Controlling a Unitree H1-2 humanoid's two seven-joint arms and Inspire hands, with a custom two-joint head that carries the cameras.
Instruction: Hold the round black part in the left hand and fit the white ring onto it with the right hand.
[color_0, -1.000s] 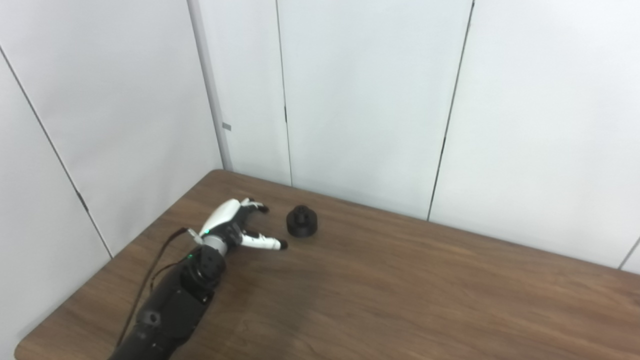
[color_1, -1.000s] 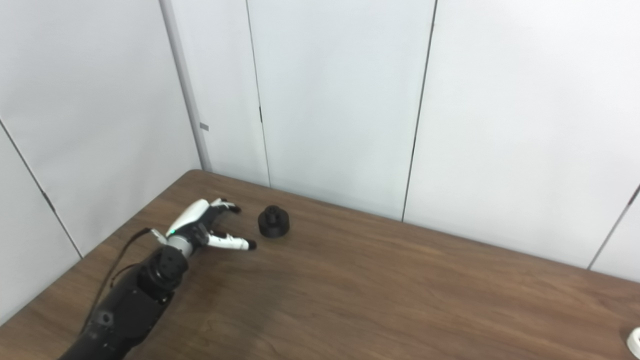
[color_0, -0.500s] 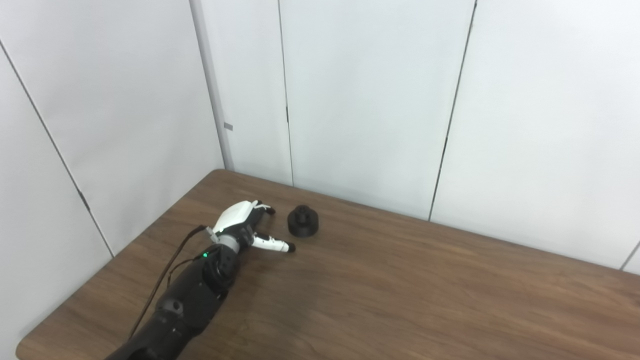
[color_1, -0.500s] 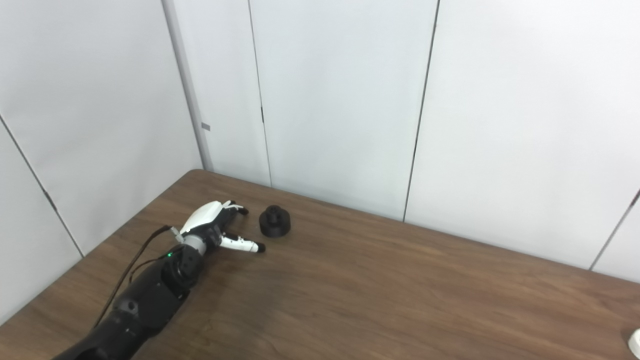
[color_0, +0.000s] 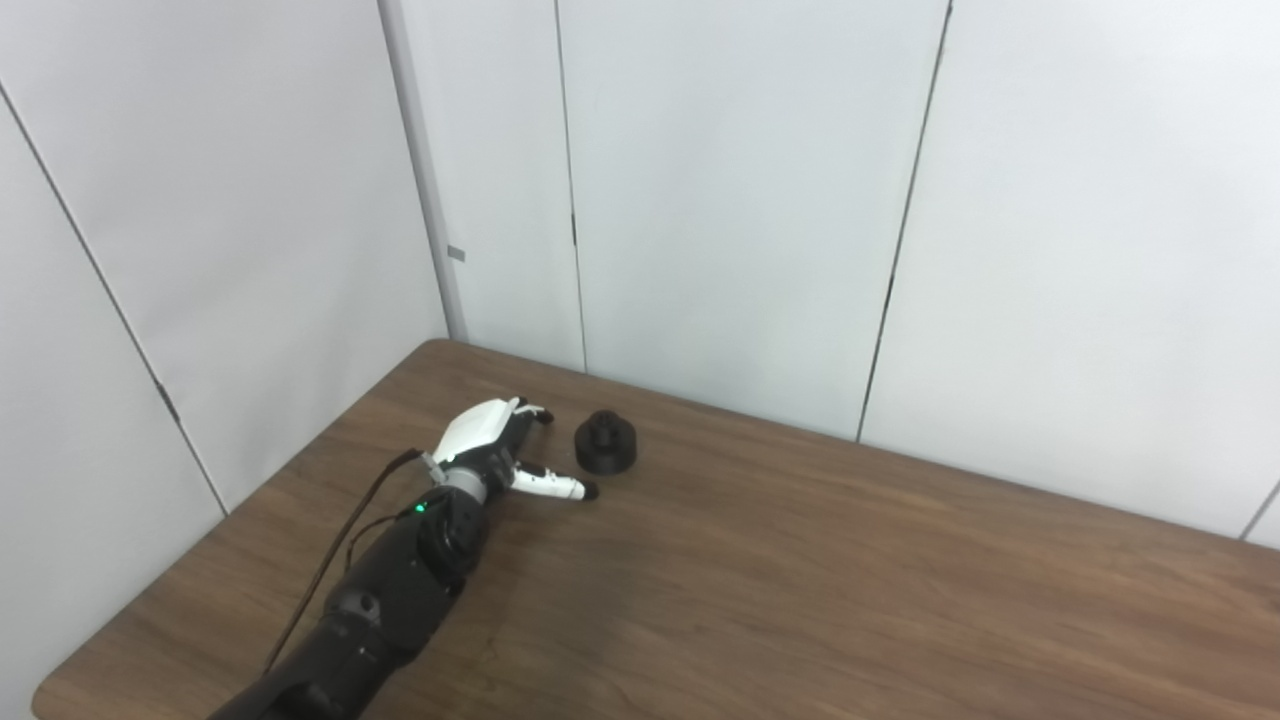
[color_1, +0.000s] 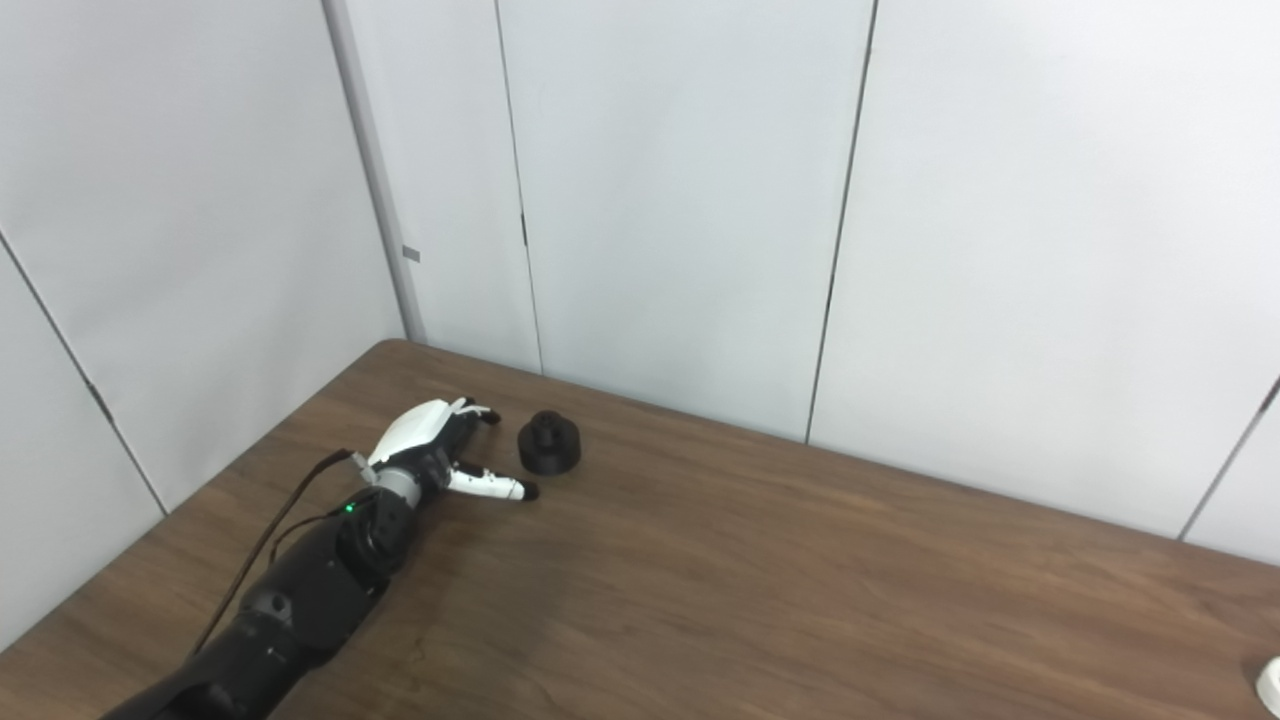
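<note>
Only the right eye view catches the white ring (color_1: 1270, 684), a small pale curve cut off by the picture's right edge at the near right of the table (color_1: 800, 600); the left eye view does not reach that far and shows none of it. Both views share everything else.

One round black part (color_0: 605, 447) sits on the table towards its far left corner, a squat matte cylinder with a narrower raised hub on top. It stands upright and free, with bare wood all around it. One hand is in sight, the left hand (color_0: 495, 455), with a glossy white shell over its back and black-tipped fingers (color_0: 541, 415). It lies low over the table just beside the black part, on its left, with its thumb stretched out towards the near side of the part and the fingers reaching towards its far side. The hand is spread wide and holds nothing; a gap separates it from the part. Its arm is dark and bulky, with a thin cable (color_0: 335, 545) along it and one small green light. The table is brown wood-grain laminate, smooth and faintly glossy, set against plain pale wall panels (color_0: 750, 200) split by thin dark seams.
</note>
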